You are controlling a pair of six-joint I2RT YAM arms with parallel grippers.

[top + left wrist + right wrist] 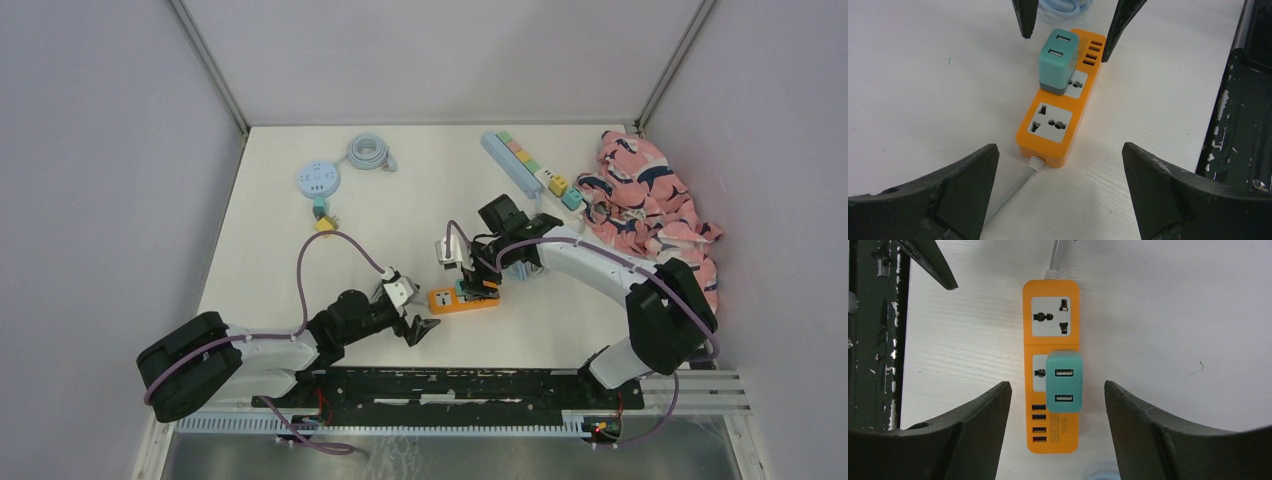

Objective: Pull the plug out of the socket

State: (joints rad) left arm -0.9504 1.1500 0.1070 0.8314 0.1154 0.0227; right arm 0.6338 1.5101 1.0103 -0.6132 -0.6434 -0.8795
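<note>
Inspection proceeds from the left of the white table (270,260). The left gripper (418,325) is seen low over the near part of the surface, just left of the orange power strip (463,299). Its jaws are spread wide, nothing is held between them, and no contact with the strip is observed. In the left wrist view the cord end of the strip is framed between the two dark fingers (963,185).

At the far left of the table a round pale-blue socket hub (318,180) is noted. A small teal and yellow plug (323,217) lies just in front of it, and a coiled grey cable (370,153) lies to its right.

The orange power strip is found flat on the table near the front rail (450,385), at about the middle. A white cord (1013,192) leaves its left end. One universal socket (1050,120) at that end is unoccupied. The teal plug (1064,382), a two-port USB adapter, is seated upright in the second socket, beside a row of four USB ports (1038,423).

The right gripper (1057,385) is positioned directly above the teal plug. Its jaws are apart, one on each side of the plug, with a gap visible on both sides; no grip is recorded.

Further right, at the back, a long pastel power strip (525,165) carrying coloured plugs is noted. A pink and navy patterned cloth (650,200) is heaped against the right wall.
</note>
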